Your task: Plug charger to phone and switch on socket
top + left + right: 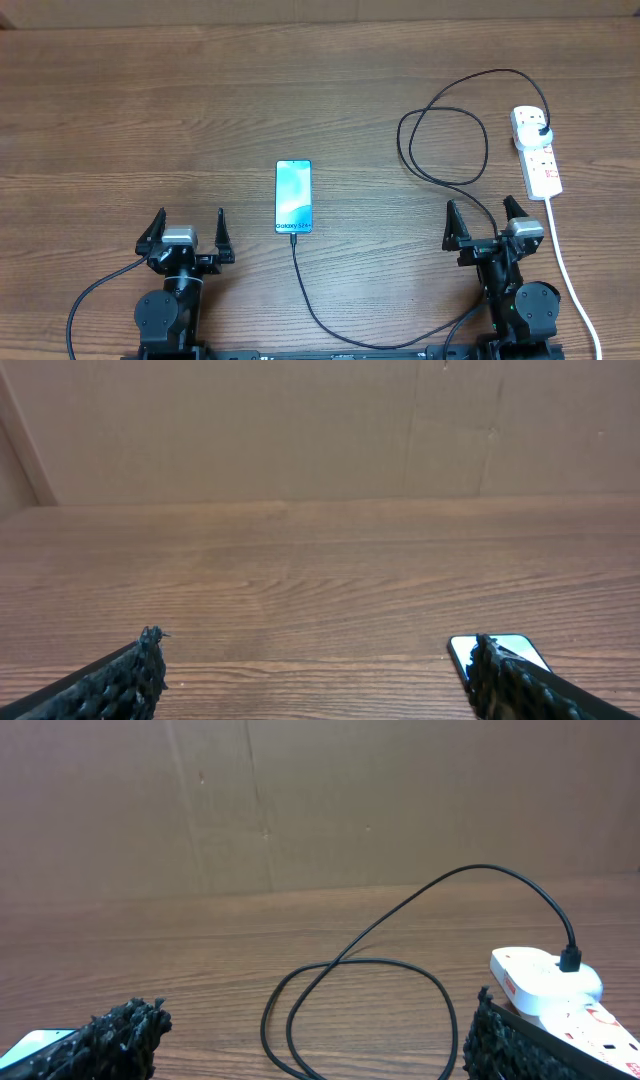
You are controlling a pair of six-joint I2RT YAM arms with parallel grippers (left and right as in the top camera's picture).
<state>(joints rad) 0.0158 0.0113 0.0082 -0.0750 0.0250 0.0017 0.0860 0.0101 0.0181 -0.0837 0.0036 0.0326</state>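
Note:
The phone (294,196) lies screen up mid-table, light-blue screen, with the black charger cable (440,140) entering its near end and running in loose loops to a black plug (542,133) seated in the white socket strip (537,152) at the right. My left gripper (187,232) is open and empty, left of the phone; the phone's corner (500,645) shows behind its right finger. My right gripper (483,225) is open and empty, near the strip's front end. In the right wrist view the cable loop (360,1005) lies between my fingers and the socket strip (545,982) is at the right.
The strip's white cord (575,285) runs down the right side toward the table's front edge. A brown cardboard wall (320,430) stands along the back of the wooden table (150,120).

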